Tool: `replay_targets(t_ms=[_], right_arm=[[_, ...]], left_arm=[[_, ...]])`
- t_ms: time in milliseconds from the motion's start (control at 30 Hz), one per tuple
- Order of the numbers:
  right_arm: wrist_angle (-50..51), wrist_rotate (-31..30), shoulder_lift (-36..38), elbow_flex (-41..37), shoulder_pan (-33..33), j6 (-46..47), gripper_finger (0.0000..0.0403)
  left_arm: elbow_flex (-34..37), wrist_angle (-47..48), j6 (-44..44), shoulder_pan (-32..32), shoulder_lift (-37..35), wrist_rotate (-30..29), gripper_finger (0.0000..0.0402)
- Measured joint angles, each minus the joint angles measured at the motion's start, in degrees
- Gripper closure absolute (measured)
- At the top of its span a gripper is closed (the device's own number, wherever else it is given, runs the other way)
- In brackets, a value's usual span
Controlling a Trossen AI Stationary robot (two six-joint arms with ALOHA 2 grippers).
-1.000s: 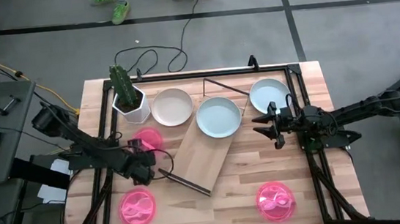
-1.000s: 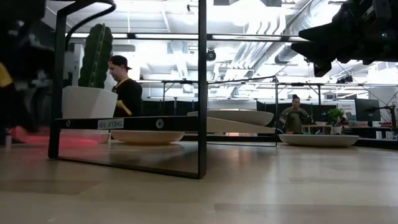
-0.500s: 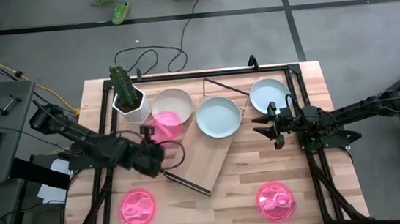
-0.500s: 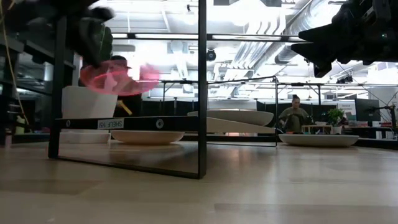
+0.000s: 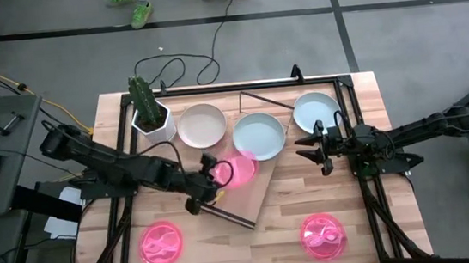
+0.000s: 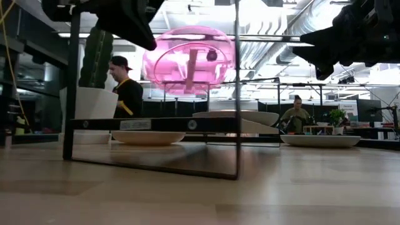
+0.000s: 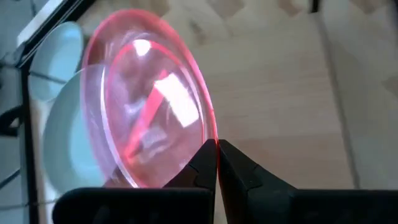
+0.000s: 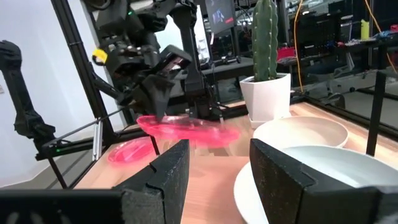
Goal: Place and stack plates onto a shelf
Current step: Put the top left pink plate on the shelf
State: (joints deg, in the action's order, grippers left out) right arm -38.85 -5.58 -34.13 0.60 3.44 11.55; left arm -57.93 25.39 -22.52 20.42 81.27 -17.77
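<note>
Okay, my left gripper (image 5: 212,170) is pinched on the rim of a translucent bright pink round plate (image 5: 236,170), held in the air over the light wooden shelf board with black wire end frames (image 5: 244,187). In the left wrist view both fingers (image 7: 202,165) close on the thin edge (image 7: 214,146), with the dish tilted and cantilevered out from the grip. In the low view the plate (image 6: 187,59) hangs well above the board.

I'd call the plate light, stiff plastic, and probably slick. With a one-point rim pinch it can swing or slip if I move fast. The rim is the only sensible hold, since the bowl is too shallow and wide for the jaws.

A pale bluish-white round plate (image 5: 258,136) already sits on the shelf's far end, so the pink one should come down level, just beside or onto it. A white round plate (image 5: 201,124) lies beside the green cactus in a white pot (image 5: 148,110), and another white plate (image 5: 316,110) is at the far right. Two more pink plates (image 5: 162,245) (image 5: 322,234) lie on the near tabletop.

My right gripper (image 5: 315,148) waits near the right side, fingers (image 8: 168,168) spread, empty.
</note>
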Motion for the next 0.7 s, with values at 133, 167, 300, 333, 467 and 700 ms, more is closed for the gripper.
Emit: replay_targets(t_ms=[133,167,300,333,467,700], right_arm=[[0.33,0.00,0.00,0.00,0.00,0.31,0.0245],[0.33,0.00,0.00,0.00,0.00,0.39,0.0245],[0.43,0.00,0.02,0.00,0.00,0.42,0.0245],[0.50,0.00,0.01,0.00,0.00,0.44,0.0245],[0.51,0.00,0.01,0.00,0.00,0.43,0.0245],[0.51,0.00,0.01,0.00,0.00,0.42,0.0245]], left_arm=[[-0.07,-0.71,-0.97,1.58,1.66,1.04,0.0401],[-0.13,-0.62,-1.00,1.75,1.88,1.31,0.0401],[-0.24,-0.65,-0.94,1.69,2.52,5.22,0.0401],[-0.20,-0.81,-0.94,1.67,2.60,6.12,0.0401],[-0.17,-0.69,0.12,1.68,2.66,7.10,0.0401],[-0.09,-0.48,1.55,1.69,2.69,7.18,0.0401]])
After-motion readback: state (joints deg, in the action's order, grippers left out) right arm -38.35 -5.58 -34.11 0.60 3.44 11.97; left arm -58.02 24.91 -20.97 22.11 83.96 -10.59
